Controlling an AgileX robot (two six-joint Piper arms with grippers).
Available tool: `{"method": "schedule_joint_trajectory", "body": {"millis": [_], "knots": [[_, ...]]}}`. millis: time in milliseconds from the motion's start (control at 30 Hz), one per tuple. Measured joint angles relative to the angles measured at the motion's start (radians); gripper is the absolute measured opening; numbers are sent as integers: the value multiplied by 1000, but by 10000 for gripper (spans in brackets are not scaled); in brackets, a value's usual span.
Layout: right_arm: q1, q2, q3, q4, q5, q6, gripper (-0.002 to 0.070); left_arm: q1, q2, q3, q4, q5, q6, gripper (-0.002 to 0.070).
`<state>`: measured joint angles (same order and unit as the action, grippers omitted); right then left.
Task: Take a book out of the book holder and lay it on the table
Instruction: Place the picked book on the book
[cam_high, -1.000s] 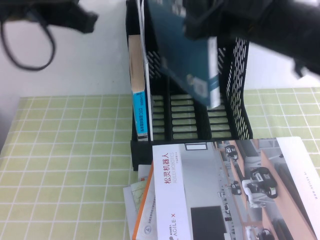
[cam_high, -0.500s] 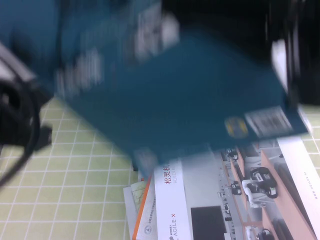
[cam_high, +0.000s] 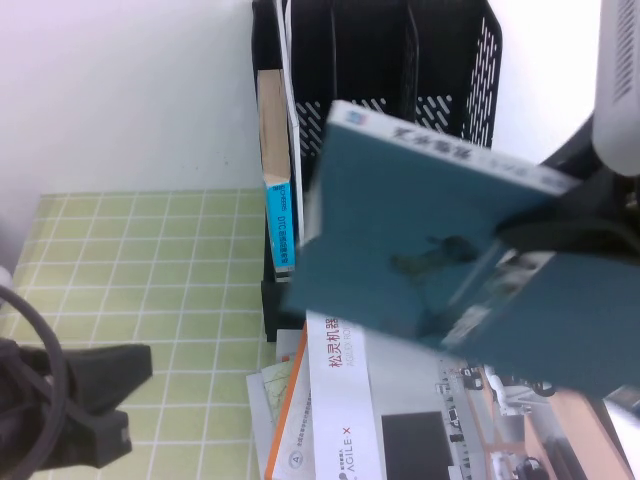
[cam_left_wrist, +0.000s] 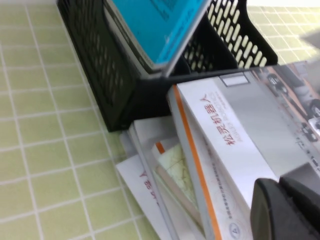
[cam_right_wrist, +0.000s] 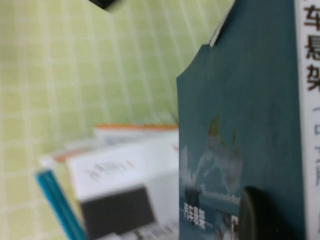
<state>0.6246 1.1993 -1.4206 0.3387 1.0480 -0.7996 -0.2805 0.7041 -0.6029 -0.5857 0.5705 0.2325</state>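
Now lifted clear of the book holder (cam_high: 440, 60) and held aloft, tilted, teal back uppermost: the book (cam_high: 420, 250), pinched at its right-hand edge by the right gripper (cam_high: 545, 235), whose dark fingers (cam_right_wrist: 260, 215) close on the cover beside the white spine strip with black characters. Behind the gripper, and further from the robot: the tall black book holder, upright on the tabletop (cam_high: 140, 260), its slotted compartments on the gripper's side showing nothing inside. In the holder's far-left compartment, away from the right gripper: a thick blue-spined book (cam_high: 278, 215) with tan page edges, standing upright beside a thin white sheet. Beneath the held book, flat on the checked green cloth: a grey-white brochure (cam_high: 400, 420) with red Chinese lettering and robot photos, overlapping a small heap of orange-edged papers (cam_left_wrist: 165, 175) just in front of the holder's base. Low at the near left corner, well apart from the book: the left gripper (cam_high: 90, 400), hovering over bare cloth; its fingers are closed together.
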Motion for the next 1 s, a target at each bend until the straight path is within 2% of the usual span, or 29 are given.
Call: {"method": "schedule_joint_trajectory", "body": {"millis": [133,267,533,633,767,1000], "knots": [[21,0,-5,-257,0,120,130,0,0,22,-44,-8,7,-3],[122,19,-5,-550,7,278,130,0,0,22,-52,-17,26,-3],[506,155,-5,-1062,31,578,130,0,0,23,-104,-27,108,-2],[606,226,43,-1223,26,668,130,0,0,23,-126,-30,129,-2],[662,256,201,-1361,-51,755,130,0,0,23,-144,-32,136,-2],[668,237,518,-1462,-233,988,130,0,0,23,-172,6,181,-3]]}}
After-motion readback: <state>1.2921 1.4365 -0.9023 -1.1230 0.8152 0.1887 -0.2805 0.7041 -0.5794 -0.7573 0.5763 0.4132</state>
